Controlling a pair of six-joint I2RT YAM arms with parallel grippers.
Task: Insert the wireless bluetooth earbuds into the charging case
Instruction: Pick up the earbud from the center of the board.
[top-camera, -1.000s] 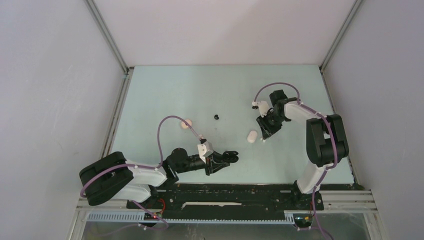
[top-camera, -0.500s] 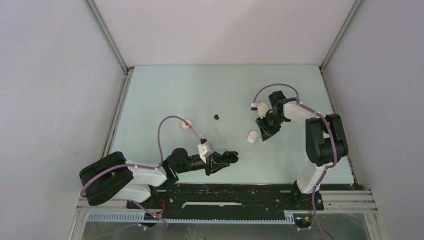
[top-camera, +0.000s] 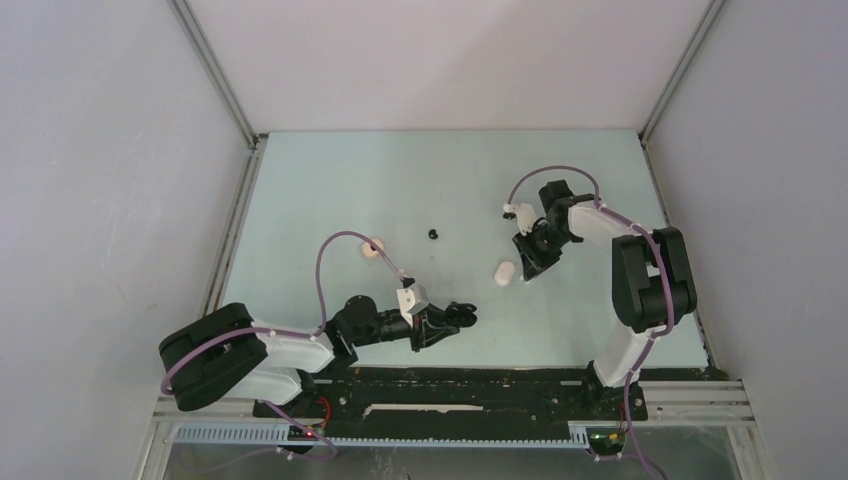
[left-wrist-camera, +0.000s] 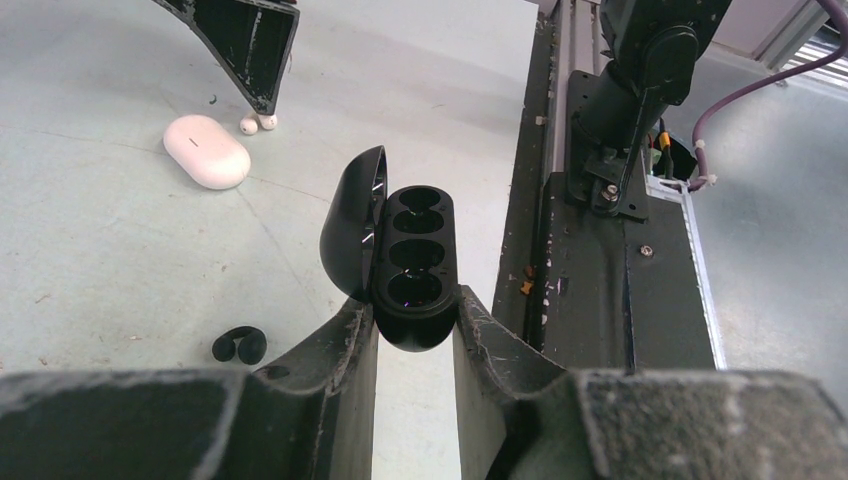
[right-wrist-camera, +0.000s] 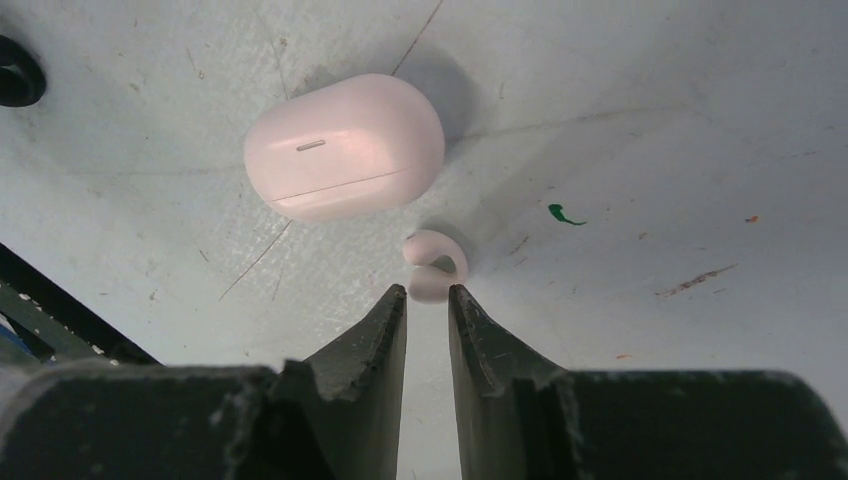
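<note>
My left gripper (left-wrist-camera: 415, 320) is shut on an open black charging case (left-wrist-camera: 412, 265), lid swung left, its sockets empty. It hovers low near the table's front (top-camera: 455, 318). A black earbud (left-wrist-camera: 238, 345) lies on the table just left of its fingers. My right gripper (right-wrist-camera: 428, 292) points down at a pale pink earbud (right-wrist-camera: 435, 266). The fingertips sit on both sides of the earbud's near lobe, and the earbud still rests on the table. A closed pale pink case (right-wrist-camera: 345, 146) lies just beyond the earbud, white from above (top-camera: 505, 272).
The same small black earbud (top-camera: 433, 234) sits mid-table, and a cream rounded case (top-camera: 372, 247) lies to its left. The black base rail (left-wrist-camera: 600, 300) runs along the near edge, right of the held case. Grey walls enclose the table.
The right gripper's jaws have narrowed around the pale pink earbud, and the arm has shifted slightly. The left arm and its black case have not moved.
</note>
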